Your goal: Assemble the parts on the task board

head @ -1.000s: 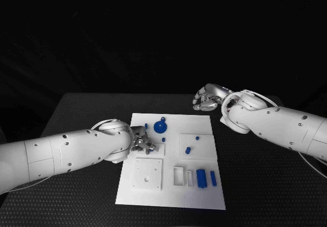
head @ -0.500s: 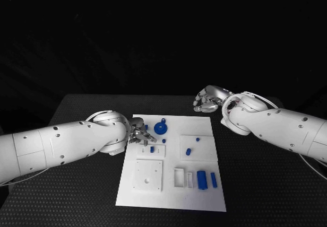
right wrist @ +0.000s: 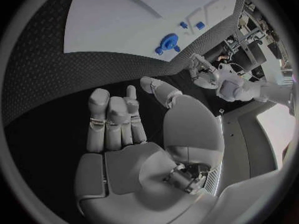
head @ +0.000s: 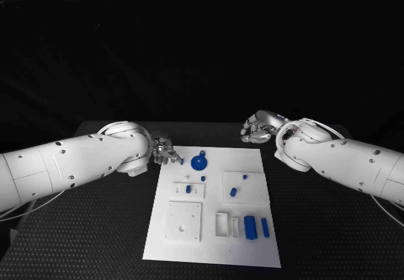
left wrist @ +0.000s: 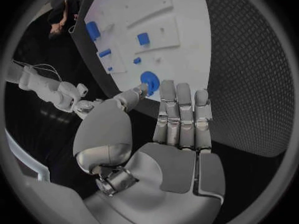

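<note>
Head view shows the white task board (head: 211, 233) lying in the lower middle of the frame on the black tabletop (head: 93, 233), with both white arms reaching in from the sides. Near the board's upper edge sits a round blue disc part (head: 198, 161). Just below the middle, a small blue piece (head: 188, 189) stands in a raised white block at centre left, and another blue piece (head: 233, 191) rests on a white square plate at centre right, with a smaller blue dot (head: 244, 175) above it. Toward the lower right of the board, two blue cylinder parts (head: 249, 224) lie side by side next to narrow white slots, and a larger white square block (head: 184, 220) sits at lower left. The left robot hand (head: 164, 151) hovers at the board's upper left corner, just beside the blue disc; in the left wrist view its fingers (left wrist: 181, 114) are straight and close together, the thumb set apart, holding nothing. The right robot hand (head: 257, 129) hangs over the tabletop beyond the board's upper right corner, well apart from the parts; the right wrist view shows its fingers (right wrist: 112, 119) curled with the thumb spread, and nothing in the palm.
</note>
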